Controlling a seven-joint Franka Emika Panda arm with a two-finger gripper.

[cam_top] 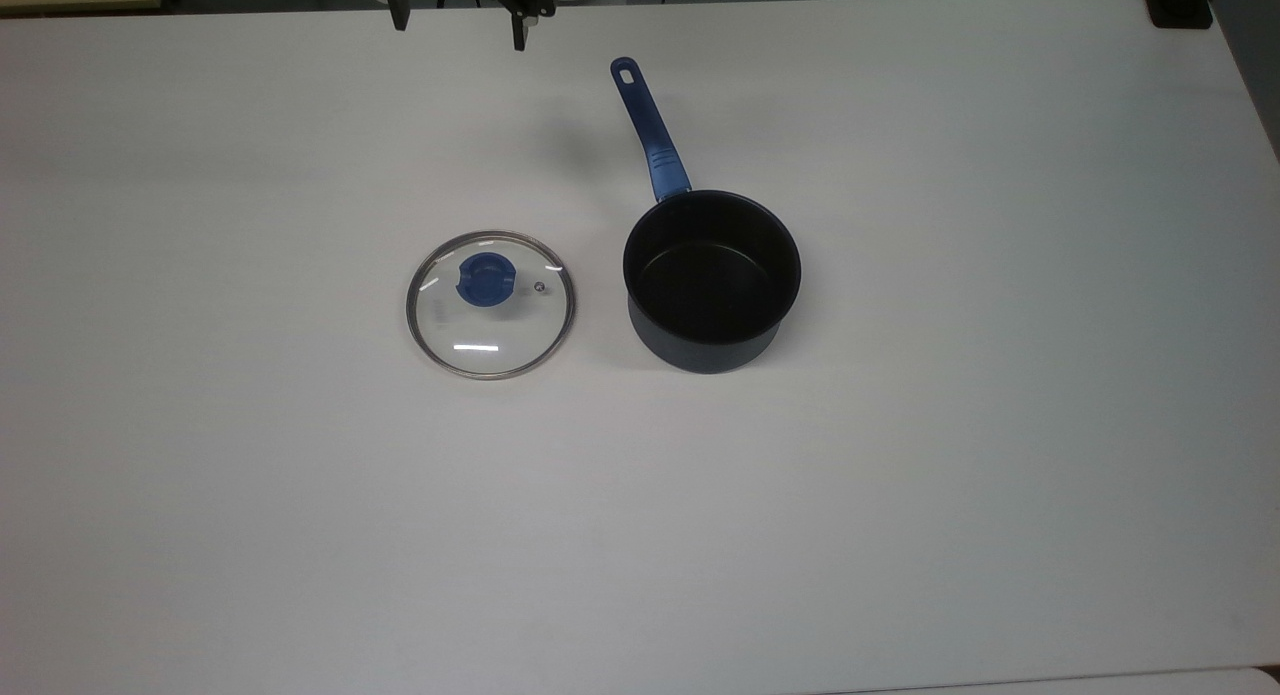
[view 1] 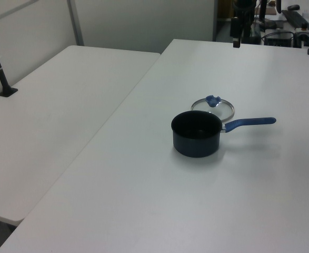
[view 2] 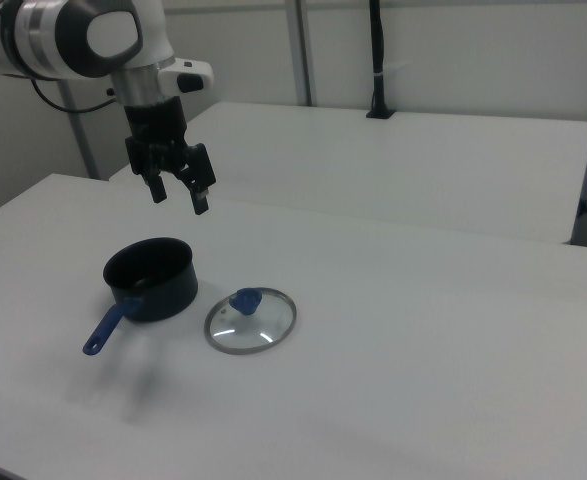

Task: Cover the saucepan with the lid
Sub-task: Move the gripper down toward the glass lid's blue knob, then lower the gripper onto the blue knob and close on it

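1. Lid placement, top view's left: the round clear glass lid with thin metal rim (cam_top: 490, 304) is seen lying flat on the white table (cam_top: 900, 495), its blue central knob (cam_top: 487, 278) upward and a small vent hole beside the knob. It is set just beside the saucepan, apart from it, with bare table between.

2. Gripper, above the far table edge in the top view: the black two-finger gripper (cam_top: 460, 20) is held high, well apart from both items. In the right view its fingers (view 2: 202, 193) are spread wide and nothing is held between them.

3. Risk at the knob: the knob is low and irregular in outline. If the descent is off-centre, one finger is judged likely to strike the glass, and the lid may be pushed across the smooth table or tipped.

4. Risk in carriage: a grasp on the knob alone leaves the glass disc free to tilt. A slip and a drop onto the table are considered possible.

5. Saucepan, top view's right: the small deep dark navy saucepan with black interior (cam_top: 712, 280) stands upright, empty, its long blue handle (cam_top: 648, 127) pointing towards the far edge.

6. Risk at seating: a tilted or offset release may leave the rim perched on the pan wall, or nudge the light pan aside.
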